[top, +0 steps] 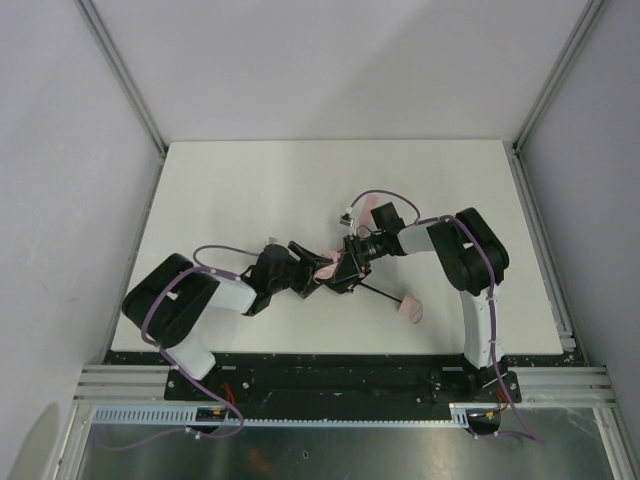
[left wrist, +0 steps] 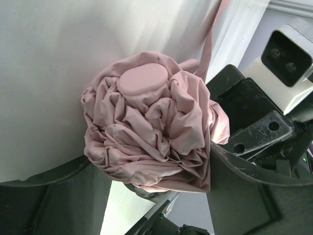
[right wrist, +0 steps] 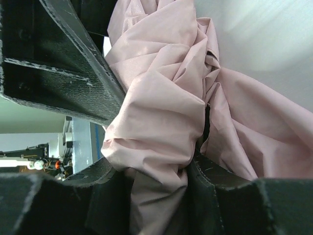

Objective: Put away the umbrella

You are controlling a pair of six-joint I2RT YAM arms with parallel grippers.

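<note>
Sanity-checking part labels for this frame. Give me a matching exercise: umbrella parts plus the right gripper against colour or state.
Column 1
A. umbrella canopy
B. umbrella handle
C. umbrella shaft
D. right gripper

Column 2
1. pink, lies free on the table, toward its front edge
2. clamped on pink fabric
3. crumpled into a pink ball
4. thin, black, straight

Pairs: A-3, B-1, C-4, D-2
</note>
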